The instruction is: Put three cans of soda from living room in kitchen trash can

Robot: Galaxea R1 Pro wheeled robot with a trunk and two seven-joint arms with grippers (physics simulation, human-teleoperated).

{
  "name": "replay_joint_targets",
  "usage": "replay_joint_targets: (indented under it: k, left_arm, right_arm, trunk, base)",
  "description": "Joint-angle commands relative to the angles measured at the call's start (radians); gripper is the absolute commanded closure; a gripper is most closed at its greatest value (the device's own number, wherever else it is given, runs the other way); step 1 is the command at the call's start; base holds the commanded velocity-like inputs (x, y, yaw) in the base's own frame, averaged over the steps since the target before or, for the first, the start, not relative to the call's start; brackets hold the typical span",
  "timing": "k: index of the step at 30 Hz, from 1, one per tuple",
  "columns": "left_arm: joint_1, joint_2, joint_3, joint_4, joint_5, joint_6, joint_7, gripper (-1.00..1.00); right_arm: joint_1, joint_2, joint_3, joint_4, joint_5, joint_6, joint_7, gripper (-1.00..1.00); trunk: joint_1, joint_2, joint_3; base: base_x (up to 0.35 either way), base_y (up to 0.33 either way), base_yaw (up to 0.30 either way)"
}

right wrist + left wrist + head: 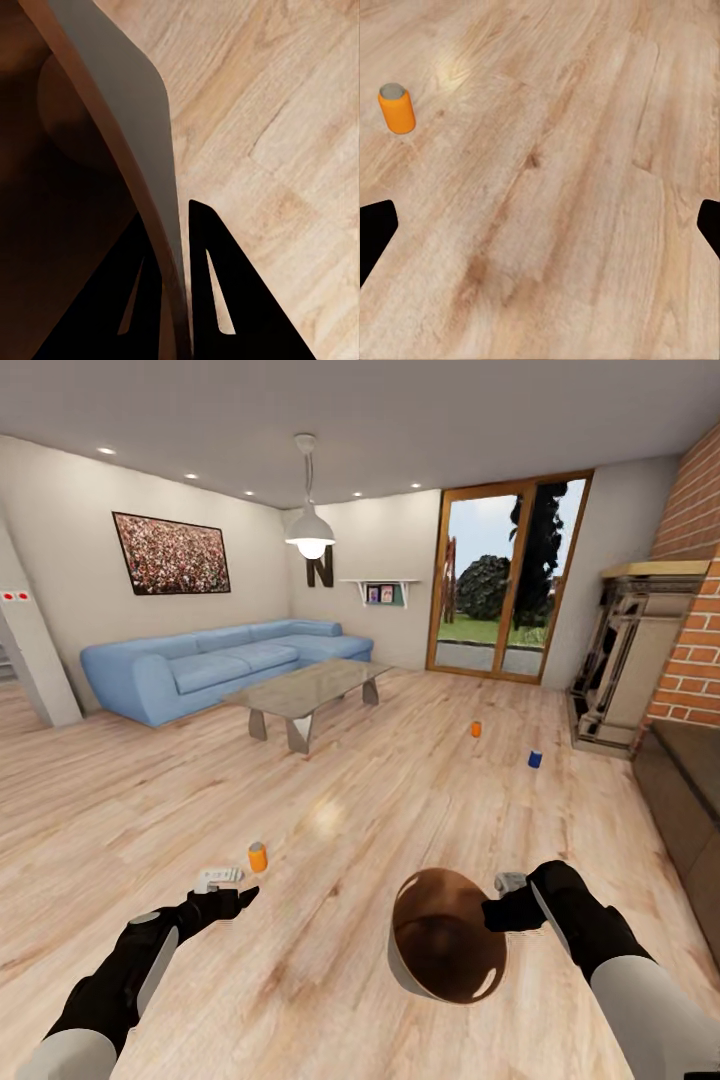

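Living room, pale plank floor (400,790), blue corner sofa (215,665) and glass coffee table (305,695) beyond.

My right gripper (503,900) pinches the rim of the trash can (445,950), its glossy brown inside bare as far as I see. My left gripper (222,882) is spread, just beside one orange can (258,856). Another orange can (476,729) and the blue can (535,759) stand far off, too small for detail.
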State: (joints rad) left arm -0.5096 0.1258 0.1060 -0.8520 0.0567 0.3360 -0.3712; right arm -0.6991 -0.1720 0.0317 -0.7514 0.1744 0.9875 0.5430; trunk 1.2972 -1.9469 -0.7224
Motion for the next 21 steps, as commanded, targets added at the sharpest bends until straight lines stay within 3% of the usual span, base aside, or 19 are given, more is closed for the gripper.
replay_joint_targets:
  k: [1,9,21]
  left_arm:
    - [0.000,0.000,0.000,0.000,0.000,0.000,0.000,-1.00]
    - [0.000,0.000,0.000,0.000,-0.001,0.000,0.000,-1.00]
    - [0.000,0.000,0.000,0.000,0.000,0.000,0.000,-1.00]
  right_arm:
    - [0.000,0.001,-0.001,0.000,-0.023,0.005,0.004,1.00]
    - [0.000,0.003,-0.001,0.000,-0.023,0.005,0.002,1.00]
    - [0.000,0.005,-0.001,0.000,-0.024,0.004,0.002,1.00]
  trunk:
    - [0.000,0.000,0.000]
    - [0.000,0.000,0.001]
    - [0.000,0.000,0.012]
  base:
    - [0.288,0.207,0.000]
    - [0.286,0.212,-0.021]
    - [0.284,0.215,-0.170]
